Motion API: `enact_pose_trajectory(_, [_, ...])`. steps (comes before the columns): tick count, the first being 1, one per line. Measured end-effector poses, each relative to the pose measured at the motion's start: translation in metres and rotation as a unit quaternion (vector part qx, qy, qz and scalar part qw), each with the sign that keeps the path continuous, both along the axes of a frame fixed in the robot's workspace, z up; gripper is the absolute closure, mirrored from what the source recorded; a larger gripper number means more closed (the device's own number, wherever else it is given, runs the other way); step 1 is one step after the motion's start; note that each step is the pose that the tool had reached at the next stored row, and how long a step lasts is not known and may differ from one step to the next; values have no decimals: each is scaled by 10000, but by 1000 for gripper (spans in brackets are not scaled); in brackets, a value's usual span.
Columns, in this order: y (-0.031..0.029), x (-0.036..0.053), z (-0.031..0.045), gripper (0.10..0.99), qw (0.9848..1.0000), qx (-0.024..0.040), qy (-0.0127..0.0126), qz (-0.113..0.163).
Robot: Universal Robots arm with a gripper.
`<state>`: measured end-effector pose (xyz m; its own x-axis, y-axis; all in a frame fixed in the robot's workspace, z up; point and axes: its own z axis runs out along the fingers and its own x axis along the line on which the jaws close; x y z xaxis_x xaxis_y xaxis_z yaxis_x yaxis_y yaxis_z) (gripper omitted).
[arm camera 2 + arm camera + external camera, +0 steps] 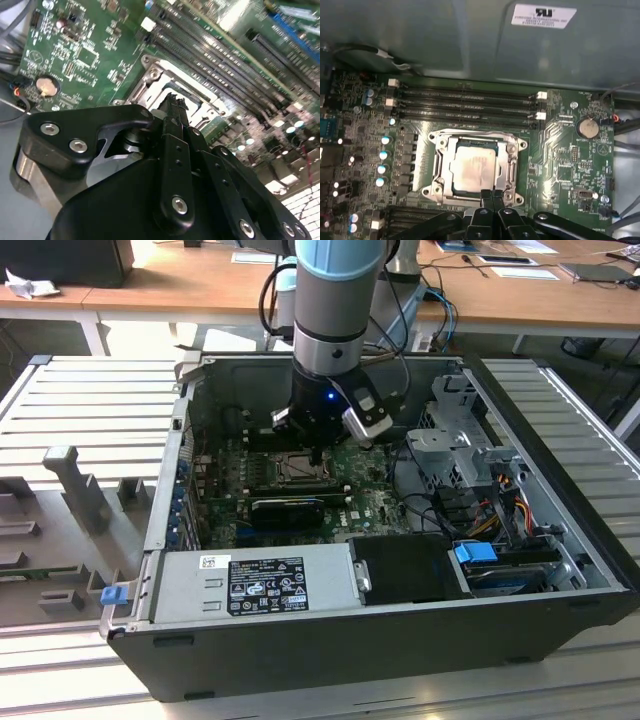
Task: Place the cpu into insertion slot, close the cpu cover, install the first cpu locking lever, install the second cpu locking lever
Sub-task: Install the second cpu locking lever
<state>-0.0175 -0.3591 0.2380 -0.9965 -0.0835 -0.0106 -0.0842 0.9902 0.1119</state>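
The cpu [472,167], a dull silver square, lies flat in the insertion slot [436,135] on the green motherboard. The cpu cover [446,167] is down over it, framing its metal top. A thin wire locking lever [470,132] runs along the socket edge that faces the memory slots. My gripper [493,196] is shut, its black fingertips together over the socket, nothing visibly between them. In the second wrist view the gripper [173,102] points down at the metal frame [150,85]. In the exterior view the gripper [317,455] hangs inside the open case over the socket [295,468].
Memory slots [465,105] lie beside the socket, a coin battery [587,127] farther off. A long black expansion card [287,510], the power supply [260,585], a metal drive cage [455,440] and cables [500,500] crowd the case [300,660].
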Motion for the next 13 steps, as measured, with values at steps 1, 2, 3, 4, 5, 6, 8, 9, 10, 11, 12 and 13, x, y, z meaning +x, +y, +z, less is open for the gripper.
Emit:
enact_pose_trajectory(1, [-26, 0, -1, 980, 10000, 0, 2, 0])
enact_pose_trajectory(2, [-48, 0, -1, 980, 10000, 4, 4, 0])
enact_pose_trajectory(3, [-84, 0, 0, 980, 10000, 17, 6, 0])
enact_pose_trajectory(4, [-117, 0, -1, 980, 10000, 29, 8, 0])
enact_pose_trajectory(5, [-182, 0, -1, 980, 10000, 50, 26, 0])
enact_pose_trajectory(6, [-220, 0, -1, 980, 10000, 67, 28, 0])
enact_pose_trajectory(8, [-245, -11, -2, 980, 10000, 86, 27, -1])
enact_pose_trajectory(9, [-245, -18, -2, 980, 10000, 91, 27, 1])
enact_pose_trajectory(10, [-245, -37, -2, 980, 9999, 98, 28, 1])
enact_pose_trajectory(11, [-246, -44, -2, 980, 9999, 107, 28, 1])
enact_pose_trajectory(12, [-246, -60, -2, 980, 9999, 132, 27, 1])
enact_pose_trajectory(13, [-247, -73, -3, 980, 9999, 149, 27, 1])
